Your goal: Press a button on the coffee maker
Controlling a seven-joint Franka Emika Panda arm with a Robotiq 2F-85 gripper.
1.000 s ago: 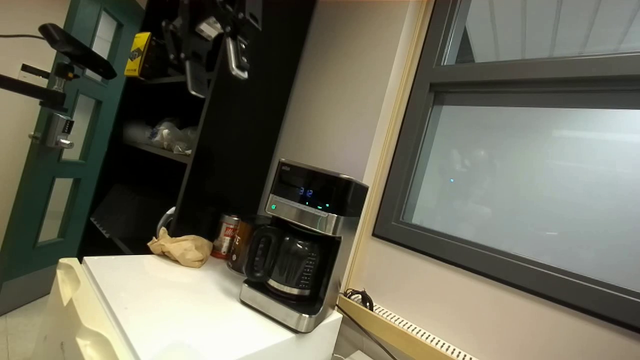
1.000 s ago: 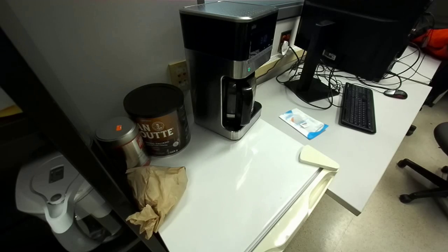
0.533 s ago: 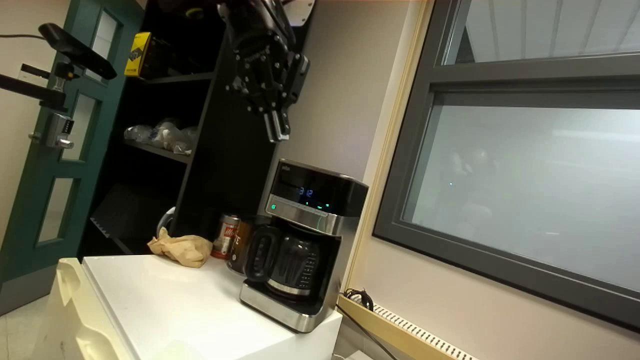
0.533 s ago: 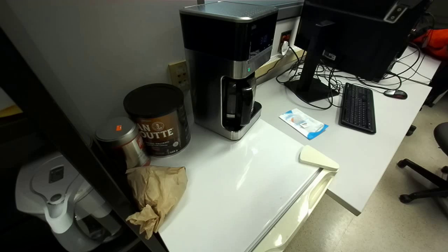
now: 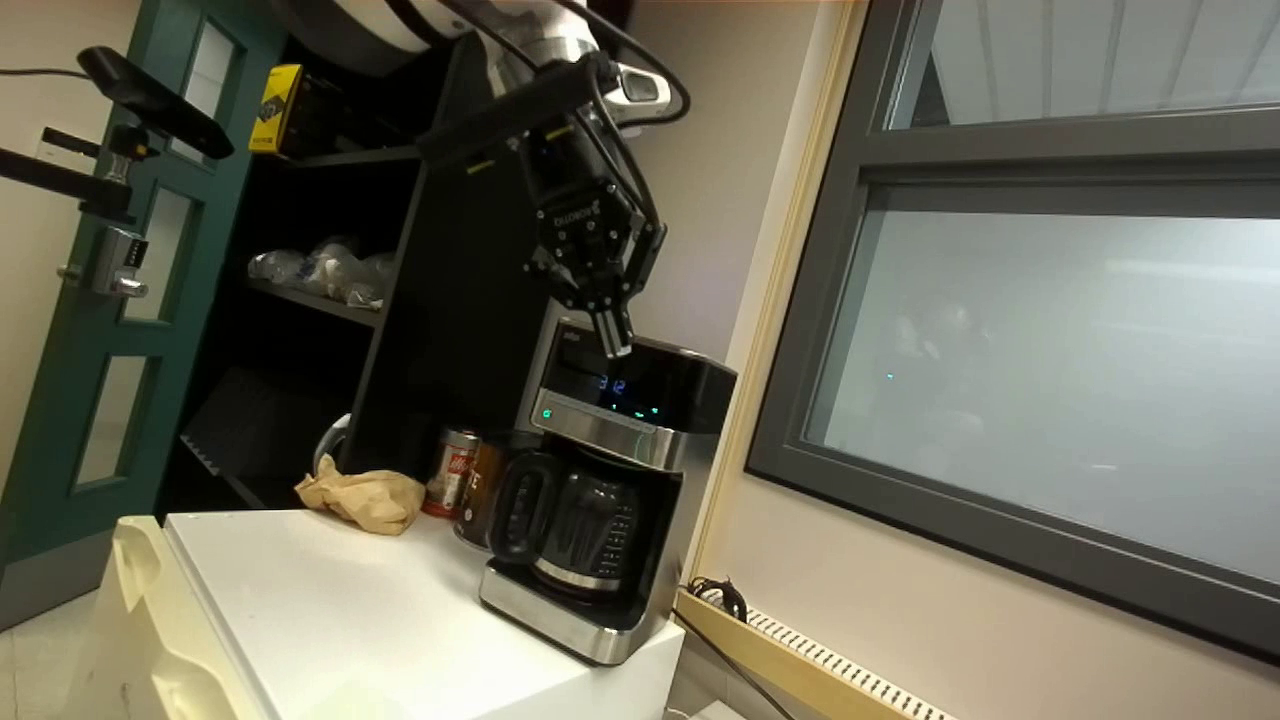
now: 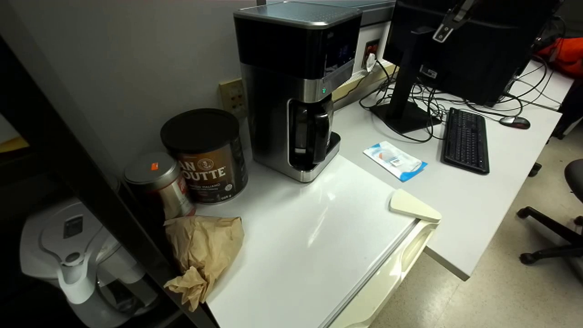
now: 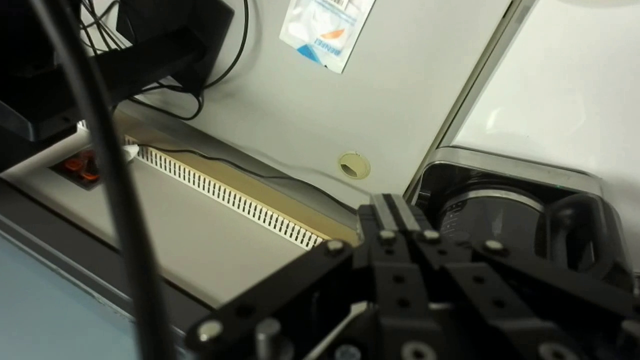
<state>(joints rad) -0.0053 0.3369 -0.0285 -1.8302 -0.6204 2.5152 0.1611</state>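
In an exterior view, the coffee maker stands below center; the gripper, jaws together, masks part of its top front edge. Contact between the two cannot be determined. In an exterior view, the fingers show at upper right, cut off by the top edge. The carafe sits inside the coffee maker; its contents cannot be made out. The brown canister and adjacent silver can, left of center, are lidded; their contents are hidden.
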